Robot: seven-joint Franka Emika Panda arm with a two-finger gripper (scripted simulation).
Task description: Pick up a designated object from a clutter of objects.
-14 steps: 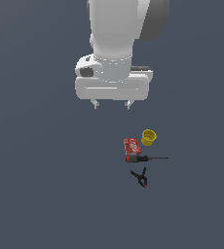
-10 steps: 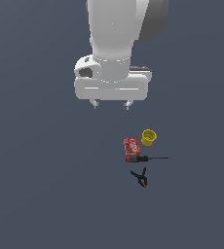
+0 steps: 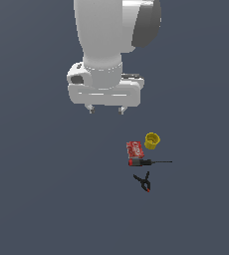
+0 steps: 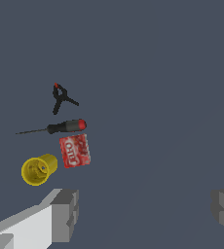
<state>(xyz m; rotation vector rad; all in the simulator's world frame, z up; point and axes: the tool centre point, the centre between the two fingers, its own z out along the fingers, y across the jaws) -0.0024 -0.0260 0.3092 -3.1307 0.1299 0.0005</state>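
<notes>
- Risk: the spring clamp (image 3: 144,182) is lying just beside the screwdriver (image 3: 147,162); I am judging a loose descent could snag that shaft or push the clamp away.
- Risk: its spread handles could slip out of a skewed pinch.
- Location: clamp at the cluster's outer end, past the red box (image 3: 135,148) and yellow cup (image 3: 152,141); no surface edge showing.
- Pose: I am hanging my gripper (image 3: 105,109) high, pointing down, well apart from the cluster, fingers (image 4: 65,215) spread wide, holding nothing.

Matt black clamp (image 3: 143,181) with red tips; printed red box (image 3: 134,148); smooth yellow cup (image 3: 152,141); glossy white gripper (image 3: 105,110) housing.
</notes>
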